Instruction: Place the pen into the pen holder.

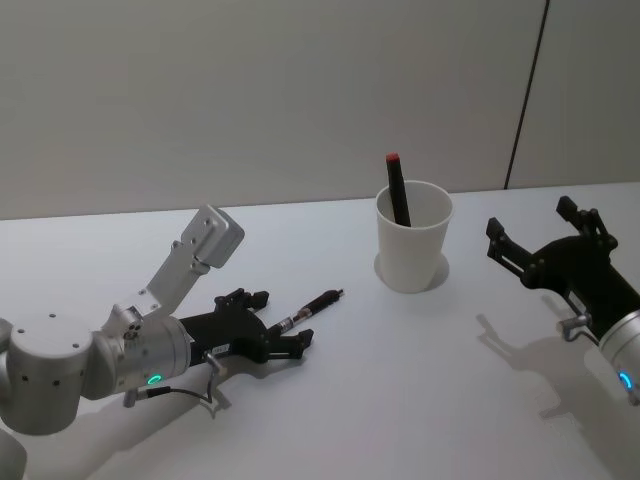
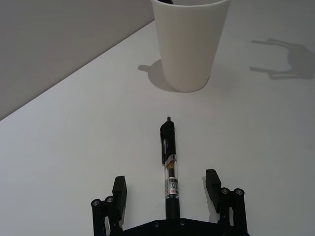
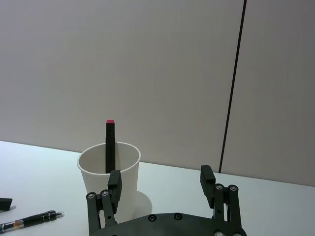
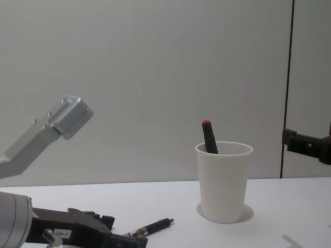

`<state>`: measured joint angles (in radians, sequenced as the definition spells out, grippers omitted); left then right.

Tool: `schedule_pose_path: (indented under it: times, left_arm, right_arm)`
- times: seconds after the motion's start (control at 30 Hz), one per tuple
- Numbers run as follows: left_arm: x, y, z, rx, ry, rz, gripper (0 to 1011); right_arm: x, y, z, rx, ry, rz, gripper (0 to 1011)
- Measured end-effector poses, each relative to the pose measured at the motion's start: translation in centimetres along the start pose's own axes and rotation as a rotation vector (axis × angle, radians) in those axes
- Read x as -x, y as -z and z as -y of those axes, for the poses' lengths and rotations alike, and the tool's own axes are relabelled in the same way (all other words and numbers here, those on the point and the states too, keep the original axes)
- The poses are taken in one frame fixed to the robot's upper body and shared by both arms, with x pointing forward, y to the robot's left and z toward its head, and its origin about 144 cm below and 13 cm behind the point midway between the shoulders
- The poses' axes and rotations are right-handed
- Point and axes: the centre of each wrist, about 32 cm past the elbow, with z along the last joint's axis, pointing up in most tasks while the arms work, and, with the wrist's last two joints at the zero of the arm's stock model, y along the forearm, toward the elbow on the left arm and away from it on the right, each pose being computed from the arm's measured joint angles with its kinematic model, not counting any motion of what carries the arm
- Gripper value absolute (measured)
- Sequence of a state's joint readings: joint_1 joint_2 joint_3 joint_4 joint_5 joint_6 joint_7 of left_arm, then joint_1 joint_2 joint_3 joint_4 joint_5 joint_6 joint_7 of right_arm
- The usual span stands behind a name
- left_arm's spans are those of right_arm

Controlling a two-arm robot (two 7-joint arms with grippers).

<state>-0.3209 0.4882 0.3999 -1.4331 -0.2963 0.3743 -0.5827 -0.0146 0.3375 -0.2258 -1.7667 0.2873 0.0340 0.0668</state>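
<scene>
A black and clear pen (image 1: 310, 310) (image 2: 170, 167) (image 3: 29, 221) (image 4: 152, 226) lies flat on the white table, its push-button end toward the pen holder. My left gripper (image 1: 285, 322) (image 2: 166, 182) is low over the table and open, with the pen's tip end lying between its fingers and a gap on both sides. The pen holder, a white paper cup (image 1: 413, 245) (image 2: 189, 44) (image 3: 128, 167) (image 4: 223, 181), stands upright beyond the pen. A black pen with a red end (image 1: 397, 185) (image 3: 110, 142) (image 4: 209, 135) leans inside it. My right gripper (image 1: 530, 222) (image 3: 161, 175) hangs open and empty to the right of the cup.
The white table (image 1: 420, 400) meets a plain grey wall (image 1: 300, 90) just behind the cup. A dark vertical seam (image 1: 525, 95) runs down the wall at the right.
</scene>
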Motion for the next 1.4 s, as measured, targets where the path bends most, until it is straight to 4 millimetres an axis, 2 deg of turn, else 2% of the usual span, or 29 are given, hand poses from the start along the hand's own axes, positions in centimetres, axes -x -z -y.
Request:
schedule_pose_path:
  times: [0.27,0.5,0.8,0.9,1.0,1.1,1.2,1.4]
  left_arm:
    - [-0.02,0.04,-0.02,0.001,0.003,-0.002,977]
    - [-0.03,0.07,-0.03,0.002,0.004,-0.003,814]
    - [-0.03,0.07,-0.03,0.002,0.006,-0.004,504]
    - [-0.03,0.07,-0.03,0.002,0.006,-0.004,446]
    - [-0.03,0.08,-0.03,0.002,0.007,-0.004,303]
    - [-0.03,0.08,-0.03,0.002,0.007,-0.004,248]
    - [-0.03,0.08,-0.03,0.002,0.007,-0.005,140]
    - [-0.03,0.08,-0.03,0.002,0.007,-0.005,121]
  right_arm:
    - [0.00,0.00,0.00,0.000,0.000,0.000,1001]
    - [0.00,0.00,0.00,0.000,0.000,0.000,1001]
    - [0.00,0.00,0.00,0.000,0.000,0.000,1001]
    - [0.00,0.00,0.00,0.000,0.000,0.000,1001]
    - [0.00,0.00,0.00,0.000,0.000,0.000,1001]
    - [0.00,0.00,0.00,0.000,0.000,0.000,1002]
    - [0.00,0.00,0.00,0.000,0.000,0.000,1001]
    - [0.00,0.00,0.00,0.000,0.000,0.000,1001]
